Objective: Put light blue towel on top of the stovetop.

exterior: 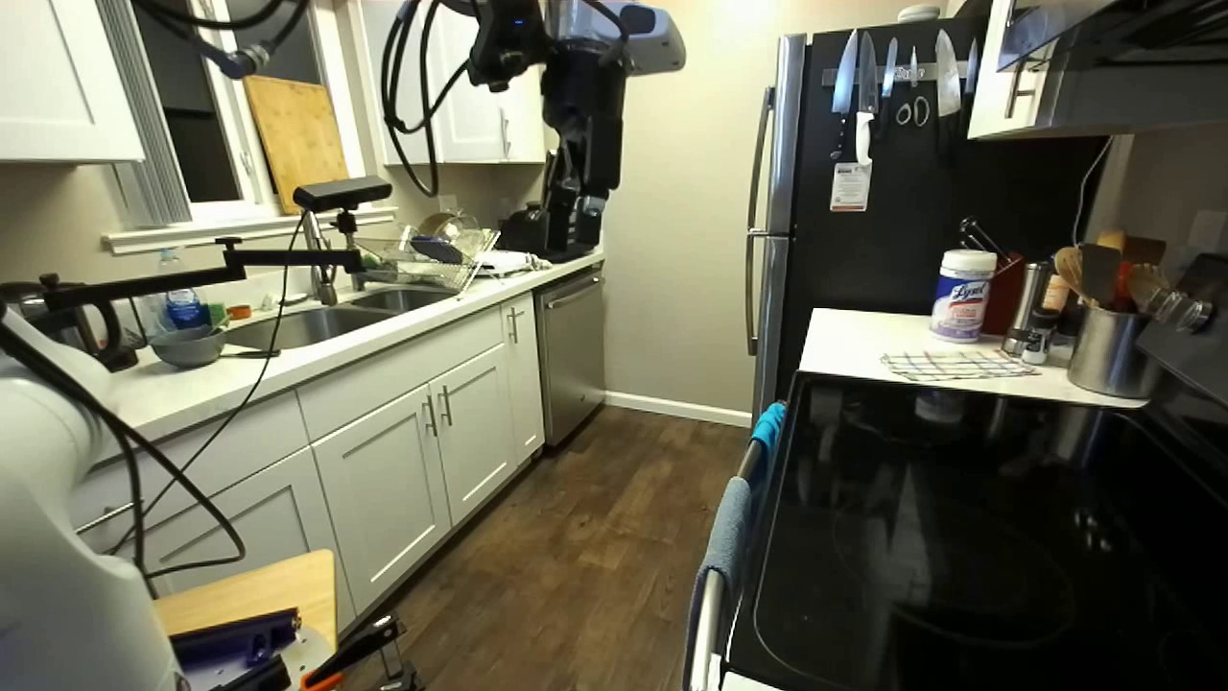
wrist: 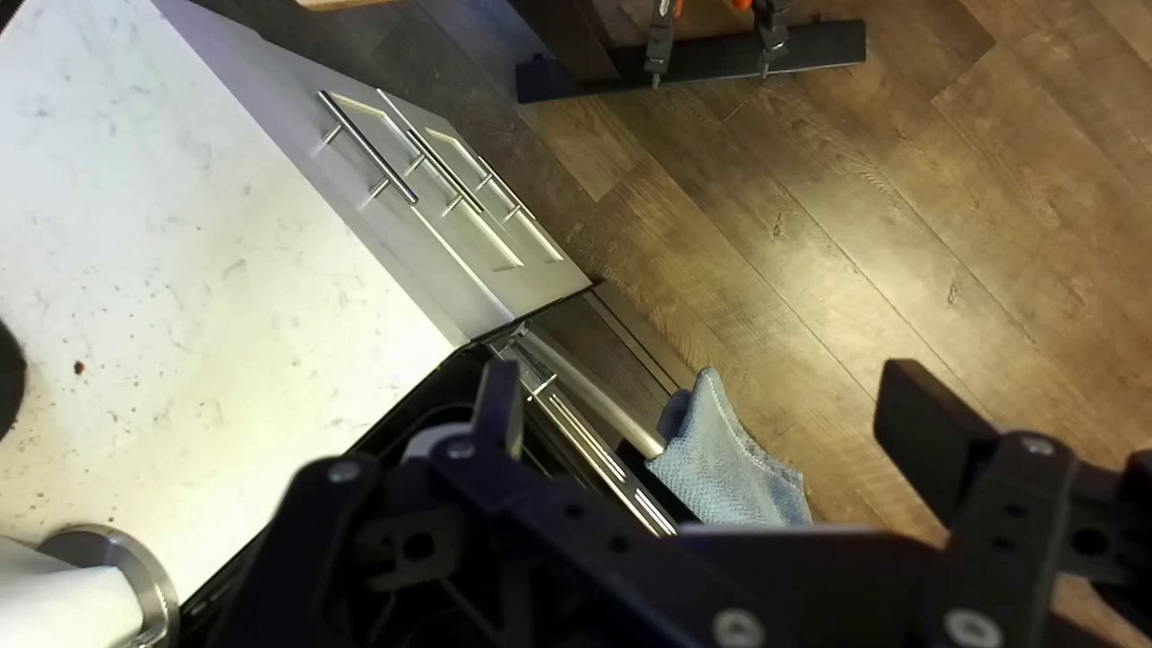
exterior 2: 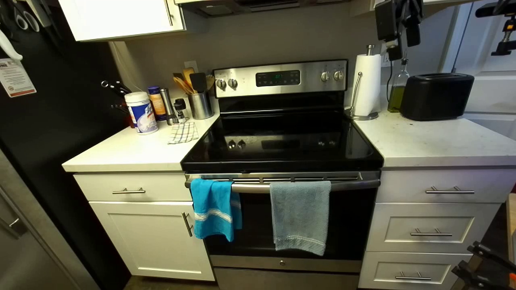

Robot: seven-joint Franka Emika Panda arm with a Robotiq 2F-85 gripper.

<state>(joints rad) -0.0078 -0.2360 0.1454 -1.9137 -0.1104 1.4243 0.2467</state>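
The light blue towel hangs over the oven door handle, a limp pale blue-grey cloth. It also shows edge-on in an exterior view and in the wrist view, where its lower part is hidden behind the gripper body. The stovetop is flat glossy black glass above the handle, with nothing on it; it also shows in an exterior view. My gripper is open and empty, high above the towel and apart from it. It hangs pointing down in both exterior views.
A bright turquoise towel hangs on the same oven handle, left of the light blue one. A paper towel roll and a toaster stand on the counter. A utensil holder and wipes canister stand opposite.
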